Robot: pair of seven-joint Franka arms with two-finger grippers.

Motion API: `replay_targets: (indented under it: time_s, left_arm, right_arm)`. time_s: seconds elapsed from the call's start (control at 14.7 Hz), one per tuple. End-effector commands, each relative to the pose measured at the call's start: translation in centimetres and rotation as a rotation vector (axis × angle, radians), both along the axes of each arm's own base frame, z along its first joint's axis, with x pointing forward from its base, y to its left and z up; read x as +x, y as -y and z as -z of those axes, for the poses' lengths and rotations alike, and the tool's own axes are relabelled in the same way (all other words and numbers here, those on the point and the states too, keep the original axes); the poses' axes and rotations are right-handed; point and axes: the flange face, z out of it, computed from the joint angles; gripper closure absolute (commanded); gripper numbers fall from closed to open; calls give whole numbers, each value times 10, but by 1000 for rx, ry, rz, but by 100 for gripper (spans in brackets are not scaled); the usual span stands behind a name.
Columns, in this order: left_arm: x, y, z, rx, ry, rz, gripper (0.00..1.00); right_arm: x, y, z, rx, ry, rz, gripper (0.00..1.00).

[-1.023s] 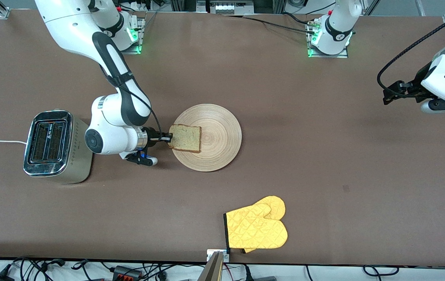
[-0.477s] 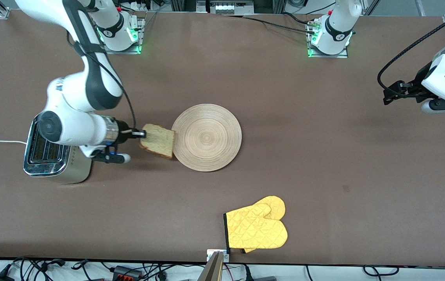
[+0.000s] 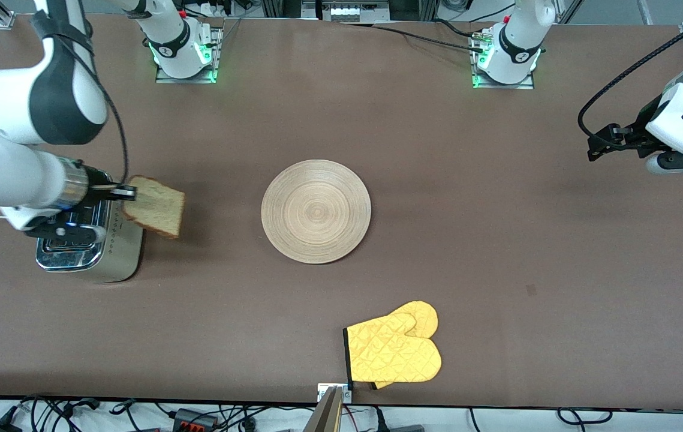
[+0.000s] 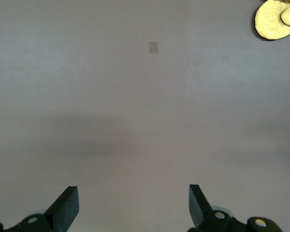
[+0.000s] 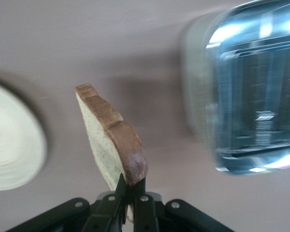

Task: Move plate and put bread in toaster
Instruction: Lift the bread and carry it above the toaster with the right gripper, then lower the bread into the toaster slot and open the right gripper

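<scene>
The right gripper is pinching one edge of the bread, its fingers closed tight on the crust, and is holding the slice up in the air over the edge of the toaster that faces the plate. In the right wrist view the bread is standing on edge between the fingers, with the toaster off to one side of it and not yet under it, and the plate well apart on the other side.

Judging from how things lie, the task is well along. The plate is sitting bare mid-table, well apart from the gripper toward the left arm's end. What seems left is bringing the slice over a slot, lowering it in and letting go.

The left gripper is waiting with its fingers spread wide and nothing between them, above bare table at its own end, with the oven mitts well apart from it.

By count: one plate, one slice of bread, one toaster with two slots, and what looks like two yellow oven mitts stacked together, well apart from both grippers.
</scene>
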Motion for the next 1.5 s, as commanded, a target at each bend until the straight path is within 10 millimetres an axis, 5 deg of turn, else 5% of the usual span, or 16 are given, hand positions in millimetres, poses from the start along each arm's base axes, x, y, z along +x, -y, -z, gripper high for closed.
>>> replay_targets:
  time_s: [0.0,0.14,0.41,0.61,1.43]
  left_arm:
    - [0,5,-12,19,21,2,0]
    - [3,8,-15,18,27,5,0]
    - [3,7,-14,18,24,5,0]
    - [4,7,-13,18,23,3,0]
    - [3,7,-14,18,24,3,0]
  right_arm:
    - [0,42,-19,-119,-9,-77,100]
    - [-3,61,-37,-212,20,-110,100]
    - [4,99,-18,-300,16,-100,100]
    - [6,100,3,-304,1,-109,100]
    - [0,96,32,-291,-72,-143,100]
